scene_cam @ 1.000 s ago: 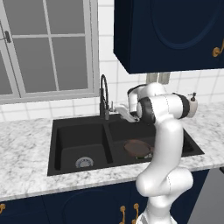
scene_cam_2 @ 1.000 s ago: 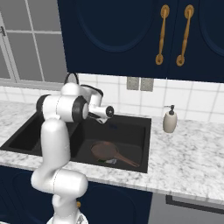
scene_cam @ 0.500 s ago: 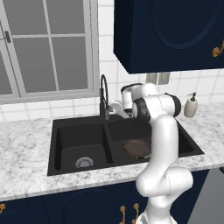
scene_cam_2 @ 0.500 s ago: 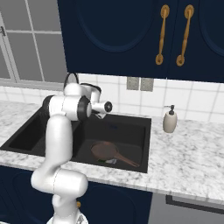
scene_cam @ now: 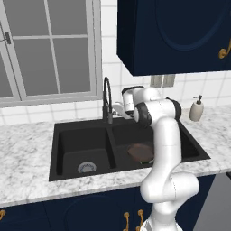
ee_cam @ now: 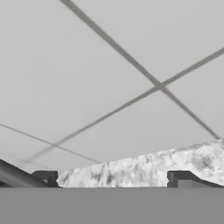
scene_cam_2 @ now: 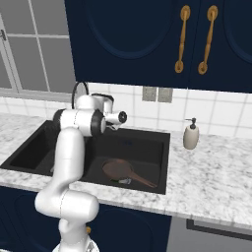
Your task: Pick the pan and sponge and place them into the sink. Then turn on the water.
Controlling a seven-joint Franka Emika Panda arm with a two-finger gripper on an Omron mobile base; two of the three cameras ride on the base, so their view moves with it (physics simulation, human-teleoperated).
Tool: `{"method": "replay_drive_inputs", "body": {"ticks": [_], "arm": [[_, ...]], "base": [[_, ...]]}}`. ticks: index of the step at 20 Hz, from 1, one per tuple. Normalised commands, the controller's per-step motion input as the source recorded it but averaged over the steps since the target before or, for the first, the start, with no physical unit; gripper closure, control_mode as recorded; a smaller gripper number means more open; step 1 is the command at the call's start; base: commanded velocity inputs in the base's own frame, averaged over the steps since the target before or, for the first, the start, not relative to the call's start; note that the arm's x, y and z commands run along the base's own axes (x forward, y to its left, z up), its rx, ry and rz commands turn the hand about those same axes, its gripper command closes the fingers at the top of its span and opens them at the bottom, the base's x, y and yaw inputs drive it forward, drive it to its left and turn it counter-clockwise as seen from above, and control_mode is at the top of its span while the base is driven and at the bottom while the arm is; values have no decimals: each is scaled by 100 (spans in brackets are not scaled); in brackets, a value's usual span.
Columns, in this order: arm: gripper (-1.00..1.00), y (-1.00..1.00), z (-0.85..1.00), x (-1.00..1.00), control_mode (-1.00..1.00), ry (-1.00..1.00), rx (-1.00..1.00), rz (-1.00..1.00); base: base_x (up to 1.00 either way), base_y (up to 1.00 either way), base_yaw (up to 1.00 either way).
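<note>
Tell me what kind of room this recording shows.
A rendered home kitchen: a black double-basin sink with an arched faucet set in a marble-look counter, navy cabinets above and a tiled wall behind.

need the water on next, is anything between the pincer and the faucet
Nothing visible blocks it. The pincer is open and empty, up at the back of the sink beside the faucet, facing the tiled wall. The pan lies low in the right basin, out of the way.
</note>
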Motion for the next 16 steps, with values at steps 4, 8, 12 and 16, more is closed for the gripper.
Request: {"method": "replay_drive_inputs", "body": {"ticks": [4, 8, 12, 16], "arm": [[100, 1, -55, 1, -100, 6, 0, 0], [100, -3, -13, 12, -100, 10, 2, 0], [100, -8, -18, 7, -100, 3, 16, 0], [100, -21, -44, 0, -100, 12, 42, 0]], "base": [[0, 0, 0], [0, 0, 0], [0, 0, 0], [0, 0, 0]]}}
